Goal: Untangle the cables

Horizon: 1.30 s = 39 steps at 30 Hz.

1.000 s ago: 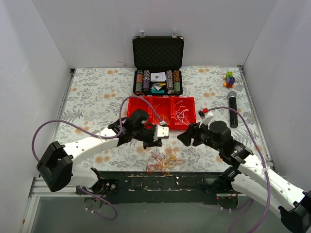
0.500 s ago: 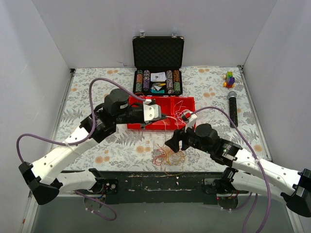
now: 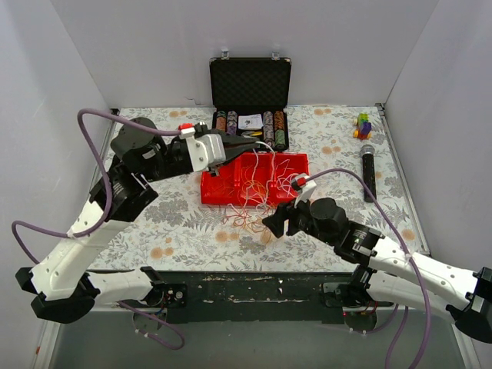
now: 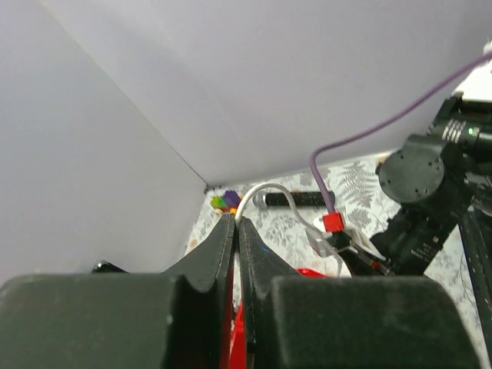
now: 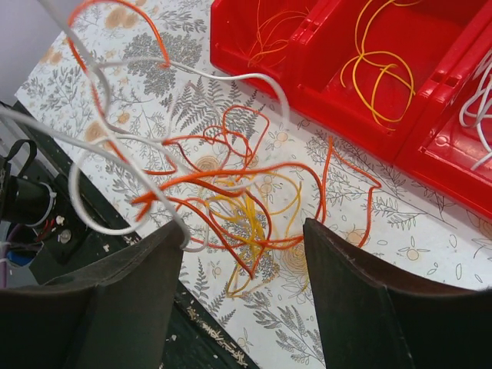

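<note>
The cables are a loose tangle of thin orange, yellow and white wires on the floral cloth just in front of the red tray. In the right wrist view the cables lie between and beyond my open fingers. My right gripper is open and hovers low at the tangle's right edge, gripping nothing. My left gripper is raised above the tray's back edge. Its jaws are shut on a white wire that runs down to the tangle.
The red tray has three compartments holding sorted orange, yellow and white wires. An open black case of poker chips stands behind it. A microphone and coloured toy blocks lie at the right. The table's dark front rail is just below the tangle.
My left gripper has risen with the white wire, stretching the tangle up towards the tray. My right gripper has shifted a little left and stayed open.
</note>
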Available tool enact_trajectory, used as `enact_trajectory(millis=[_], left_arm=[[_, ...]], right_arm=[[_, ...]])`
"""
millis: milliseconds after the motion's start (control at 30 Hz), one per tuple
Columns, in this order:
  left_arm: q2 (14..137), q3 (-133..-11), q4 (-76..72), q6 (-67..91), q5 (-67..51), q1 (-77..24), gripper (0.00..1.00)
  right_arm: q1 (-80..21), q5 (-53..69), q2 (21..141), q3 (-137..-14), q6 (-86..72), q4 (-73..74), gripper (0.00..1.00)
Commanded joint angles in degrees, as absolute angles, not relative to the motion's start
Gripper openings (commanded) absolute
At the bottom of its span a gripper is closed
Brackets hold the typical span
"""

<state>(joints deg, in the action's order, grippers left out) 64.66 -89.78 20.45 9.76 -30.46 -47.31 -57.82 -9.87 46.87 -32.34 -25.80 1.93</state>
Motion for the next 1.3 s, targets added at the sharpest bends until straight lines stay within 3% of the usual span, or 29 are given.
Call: enact_trajectory(millis=[0,167,267,400,633,967,1267], left_arm=[[64.8,-95.2,18.7,12.0,-30.5,-47.1,0.00],[65.9,-99.2,18.7,12.1,-31.6,-47.1,0.00],[66.7,-101.5,17.2,11.8,-31.0,-47.1,0.00],[67.7,-103.8,13.6,10.7,-30.2,-47.0,0.00],[68.8,-104.1,11.4,10.0,-30.6,-47.1,0.00],[75.0,-96.0,-7.1,8.0,-24.6,-47.2,0.00],[81.9,-92.9,-12.1,7.3,-23.7,-47.1,0.00]], right_arm=[[-58.1,-12.0,45.5,-30.6,-27.7,-0.1,0.67],[-58.2,-11.7,45.4,-27.5,-29.5,-0.6,0.46],[-58.2,-11.7,45.2,-25.3,-30.4,-0.6,0.41],[-58.4,-12.1,43.8,-23.7,-31.3,-0.1,0.41],[-58.5,-17.0,39.6,-31.9,-28.3,7.2,0.54],[-58.5,-29.4,31.6,-37.2,-29.4,16.9,0.54],[-58.5,-39.3,26.6,-36.7,-35.6,24.4,0.52]])
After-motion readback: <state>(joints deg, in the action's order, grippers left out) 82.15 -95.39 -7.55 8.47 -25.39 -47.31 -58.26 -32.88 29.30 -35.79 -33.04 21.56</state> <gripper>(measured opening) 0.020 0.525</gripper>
